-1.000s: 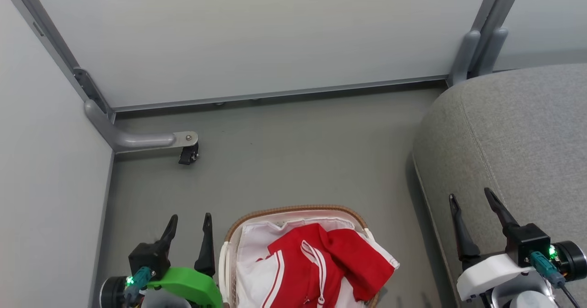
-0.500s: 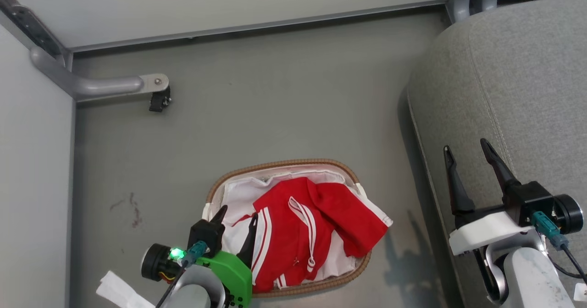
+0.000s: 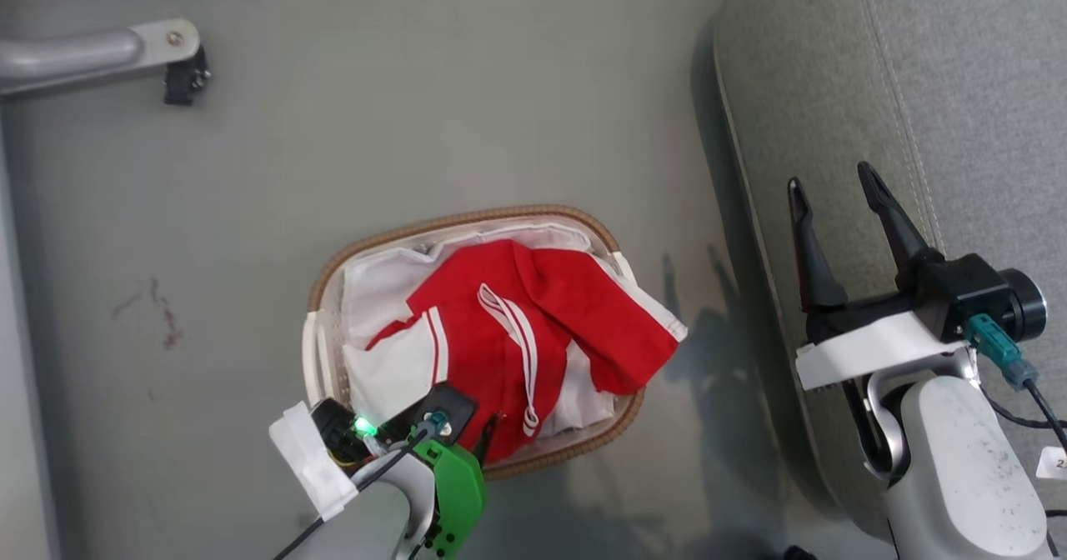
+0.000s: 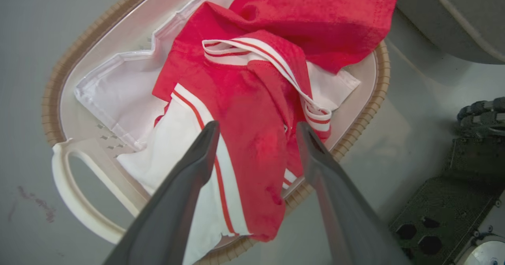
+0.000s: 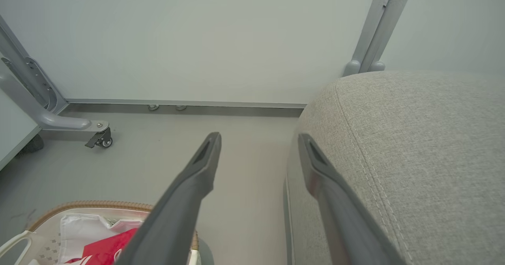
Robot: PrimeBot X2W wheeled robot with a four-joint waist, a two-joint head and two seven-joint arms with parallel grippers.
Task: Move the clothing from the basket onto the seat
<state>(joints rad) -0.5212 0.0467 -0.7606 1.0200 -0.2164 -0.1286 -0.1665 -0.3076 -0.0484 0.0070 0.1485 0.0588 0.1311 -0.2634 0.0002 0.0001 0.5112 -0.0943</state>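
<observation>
The red clothing (image 3: 533,310) with white stripes lies heaped in the basket (image 3: 467,214), one corner draped over the right rim. My left gripper (image 3: 479,431) hovers open over the basket's near end. In the left wrist view its fingers (image 4: 257,127) straddle the red clothing (image 4: 252,111) from above, with nothing gripped, inside the brown woven rim of the basket (image 4: 63,79). My right gripper (image 3: 829,175) stands open and empty above the left edge of the grey seat (image 3: 959,85). The right wrist view has that gripper (image 5: 259,135) beside the seat (image 5: 414,139), with the basket (image 5: 90,205) and clothing (image 5: 102,243) low left.
The basket stands on grey floor just left of the seat. A grey partition leg with a caster (image 3: 179,77) reaches in at the far left, and pale wall panels (image 5: 197,40) close off the far side. A reddish floor stain (image 3: 162,318) lies left of the basket.
The head camera has tilted down, shifting the whole picture. My left gripper has moved from beside the basket's left side to over its near end, above the clothing. Both grippers stay open.
</observation>
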